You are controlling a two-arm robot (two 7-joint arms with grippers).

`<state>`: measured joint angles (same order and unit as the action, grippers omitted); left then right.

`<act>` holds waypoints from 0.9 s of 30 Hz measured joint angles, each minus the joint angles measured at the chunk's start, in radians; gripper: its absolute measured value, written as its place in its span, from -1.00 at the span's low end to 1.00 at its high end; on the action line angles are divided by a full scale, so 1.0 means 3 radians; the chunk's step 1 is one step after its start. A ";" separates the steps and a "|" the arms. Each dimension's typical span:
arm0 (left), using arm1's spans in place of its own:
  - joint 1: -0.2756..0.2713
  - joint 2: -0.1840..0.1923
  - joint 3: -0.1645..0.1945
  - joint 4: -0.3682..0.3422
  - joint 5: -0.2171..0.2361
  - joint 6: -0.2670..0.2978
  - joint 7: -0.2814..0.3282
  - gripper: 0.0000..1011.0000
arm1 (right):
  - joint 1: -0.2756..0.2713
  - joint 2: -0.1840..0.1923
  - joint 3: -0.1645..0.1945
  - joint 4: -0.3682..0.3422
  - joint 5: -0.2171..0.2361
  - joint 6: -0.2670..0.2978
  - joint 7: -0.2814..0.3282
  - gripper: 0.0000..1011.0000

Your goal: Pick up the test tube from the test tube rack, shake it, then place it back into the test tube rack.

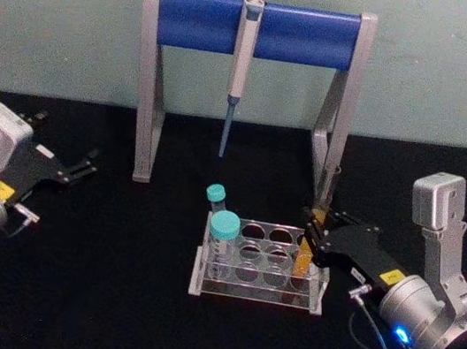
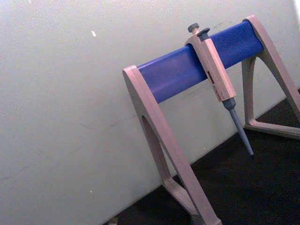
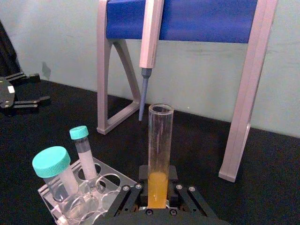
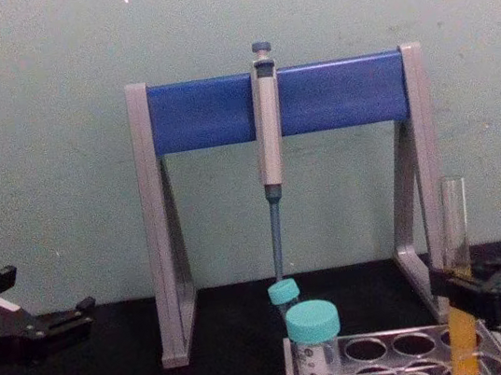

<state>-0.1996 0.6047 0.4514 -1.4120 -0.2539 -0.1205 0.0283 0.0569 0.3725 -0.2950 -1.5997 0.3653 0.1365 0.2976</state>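
Note:
The test tube (image 1: 303, 260) stands upright in the right-hand column of the clear test tube rack (image 1: 254, 293), its lower part orange-yellow. My right gripper (image 1: 312, 231) is shut on the tube just above the rack's top plate. From the right wrist, the test tube (image 3: 160, 140) rises between the fingers (image 3: 179, 193), clear glass above the liquid. From the chest, the test tube (image 4: 453, 214) stands well above the rack (image 4: 397, 345), with the right gripper (image 4: 456, 284) around it. My left gripper (image 1: 84, 165) rests open at the far left of the table.
Two teal-capped vials (image 1: 225, 225) stand in the rack's left column. Behind the rack is a grey-and-blue pipette stand (image 1: 258, 28) with a pipette (image 1: 245, 42) hanging tip down. The stand's right leg (image 1: 335, 129) is close behind the tube.

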 joint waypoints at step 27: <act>0.0000 0.0000 0.0000 0.0000 0.0000 0.0000 0.0000 0.98 | 0.0000 0.0000 0.0004 -0.0003 0.0003 0.0005 0.0004 0.98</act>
<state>-0.1995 0.6047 0.4514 -1.4120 -0.2539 -0.1205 0.0283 0.0569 0.3726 -0.2938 -1.6006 0.3663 0.1380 0.2990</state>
